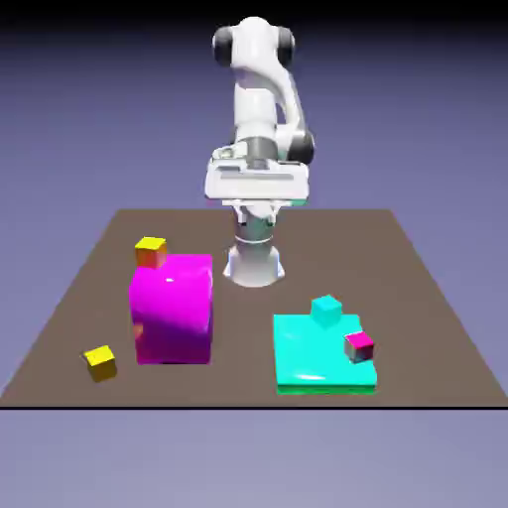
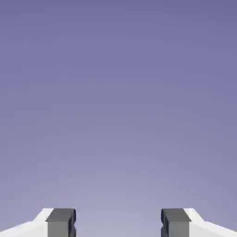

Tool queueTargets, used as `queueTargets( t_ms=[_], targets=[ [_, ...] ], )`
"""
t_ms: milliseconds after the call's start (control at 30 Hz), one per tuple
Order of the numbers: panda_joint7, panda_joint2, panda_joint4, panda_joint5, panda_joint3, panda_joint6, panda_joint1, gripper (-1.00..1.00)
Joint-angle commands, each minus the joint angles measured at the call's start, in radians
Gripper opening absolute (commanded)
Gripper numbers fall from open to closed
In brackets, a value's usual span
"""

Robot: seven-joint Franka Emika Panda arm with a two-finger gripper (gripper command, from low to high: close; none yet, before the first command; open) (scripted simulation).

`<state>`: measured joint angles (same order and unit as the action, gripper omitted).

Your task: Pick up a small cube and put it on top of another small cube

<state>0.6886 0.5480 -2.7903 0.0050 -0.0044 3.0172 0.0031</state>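
Tabletop (image 1: 248, 308) spreads brown beneath the white arm (image 1: 256, 104), whose end effector (image 1: 256, 210) is raised well away from the cubes. The hand view shows its two fingertips (image 2: 61, 222) parted wide with only blue-violet backdrop between them, so it is released and grasping nothing.

The small yellow cube (image 1: 100, 363) sits on the tabletop toward the exterior view's left, near the front edge, apart from the big magenta block (image 1: 174, 310). A yellow-topped cube with an orange side (image 1: 151, 252) shows at that block's far side, partly hidden.

Toward the exterior view's right lies a flat cyan slab (image 1: 316, 352) with a green lower edge. A cyan cube (image 1: 326, 311) shows by its far edge, and a pink-topped cube (image 1: 359, 346) by its right edge; I cannot tell whether either rests on it.
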Motion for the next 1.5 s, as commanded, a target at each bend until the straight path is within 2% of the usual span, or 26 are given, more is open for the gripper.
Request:
queueTargets(
  t_ms=[0,1467],
  targets=[
    [-0.044,-0.018,0.016,0.004,-0.004,-0.016,-0.007,0.0],
    [-1.957,-0.821,0.734,0.186,-0.166,-0.738,-0.331,0.0]
  ],
)
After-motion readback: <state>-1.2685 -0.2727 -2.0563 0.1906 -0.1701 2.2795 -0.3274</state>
